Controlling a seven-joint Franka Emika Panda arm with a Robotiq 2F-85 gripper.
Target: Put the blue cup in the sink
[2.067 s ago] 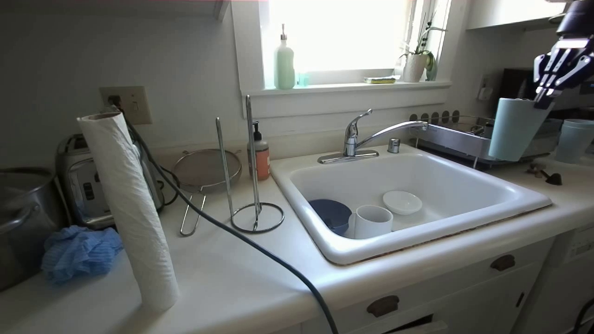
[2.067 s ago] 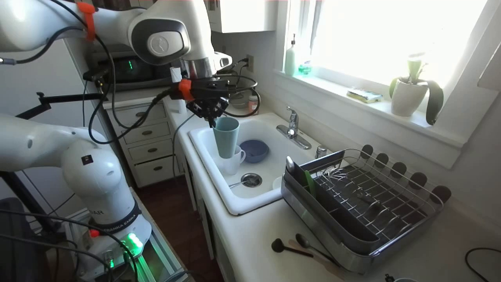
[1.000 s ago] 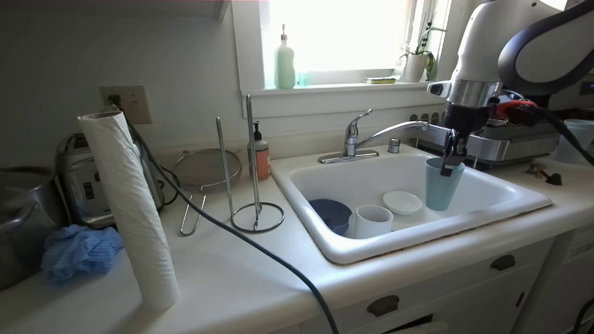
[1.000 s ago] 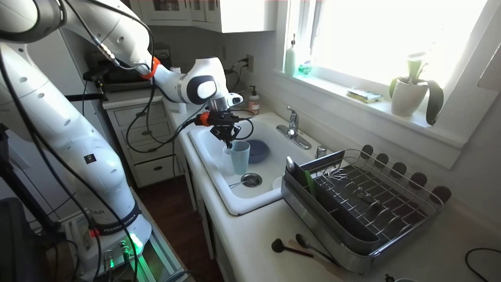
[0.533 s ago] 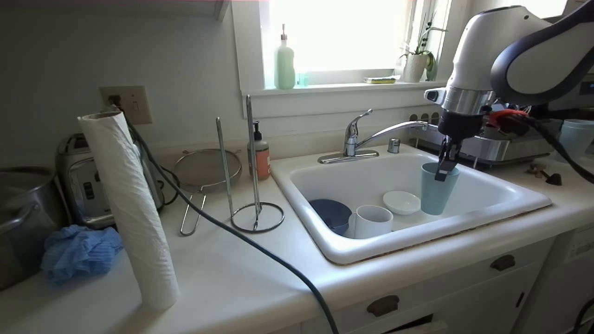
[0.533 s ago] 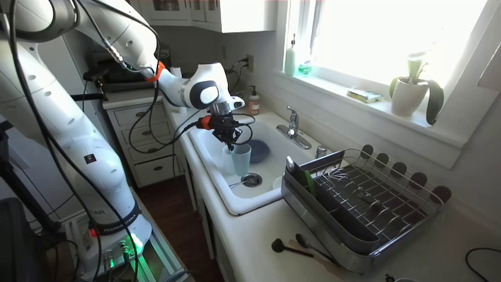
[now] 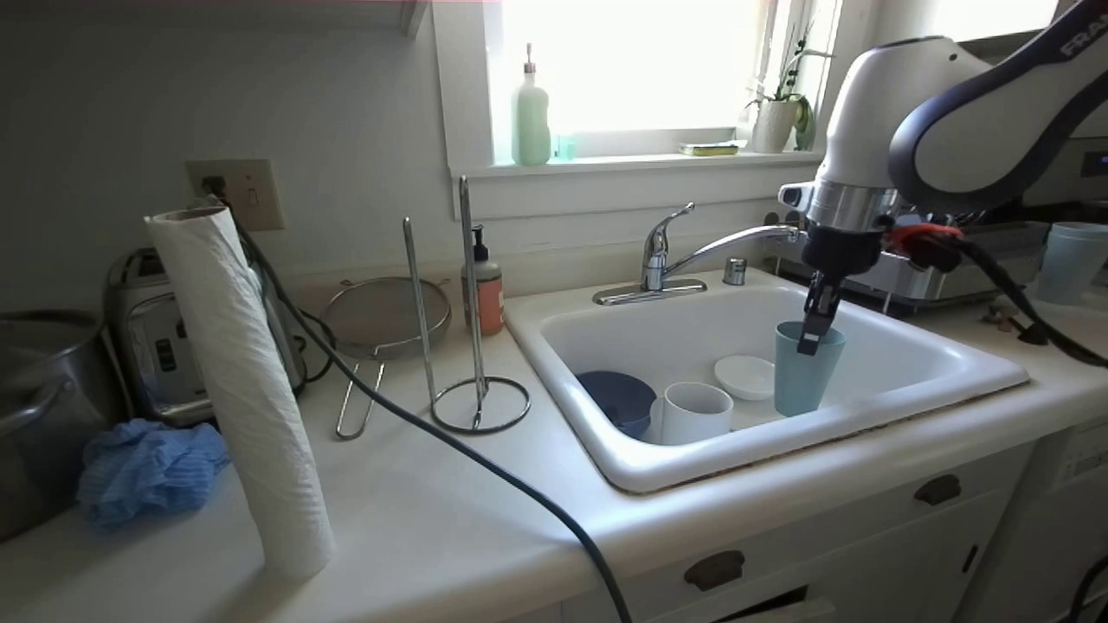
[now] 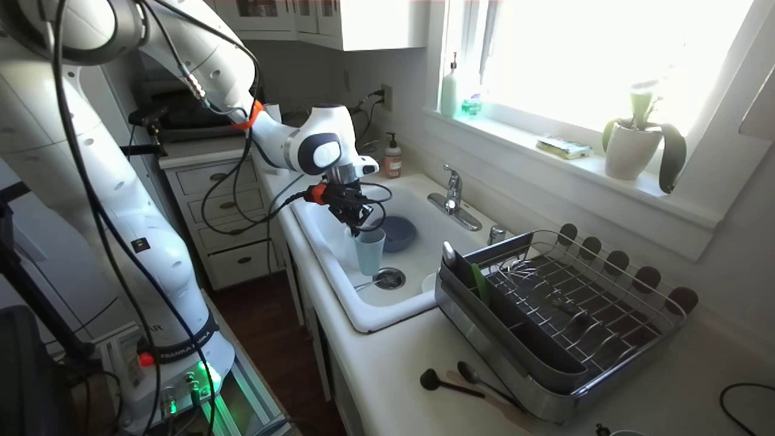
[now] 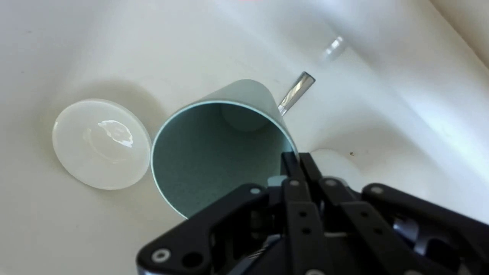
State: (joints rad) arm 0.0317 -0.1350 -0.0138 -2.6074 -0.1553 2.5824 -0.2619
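The blue cup point(image 7: 803, 381) is a pale tumbler, tilted slightly, low within the sink point(image 7: 909, 394). It shows also in an exterior view point(image 8: 370, 253) and in the wrist view point(image 9: 219, 149), where its open mouth faces the camera. My gripper point(image 9: 298, 156) is shut on the cup's rim, one finger inside the wall and one outside. The gripper also shows above the cup in both exterior views point(image 7: 814, 337) point(image 8: 356, 229). Whether the cup's base touches the sink floor, I cannot tell.
In the sink are a white mug point(image 7: 697, 415), a dark blue bowl point(image 7: 616, 394), a white dish point(image 9: 102, 145) and a metal utensil point(image 9: 297, 91) by the cup. The faucet point(image 7: 666, 264) stands behind. A dish rack point(image 8: 472, 303) stands beside the sink. A similar cup point(image 7: 1069, 260) stands farther right.
The gripper carried the cup from high at the right down into the basin. Over the last second it moved lower and slightly left in an exterior view. Other things have not moved.
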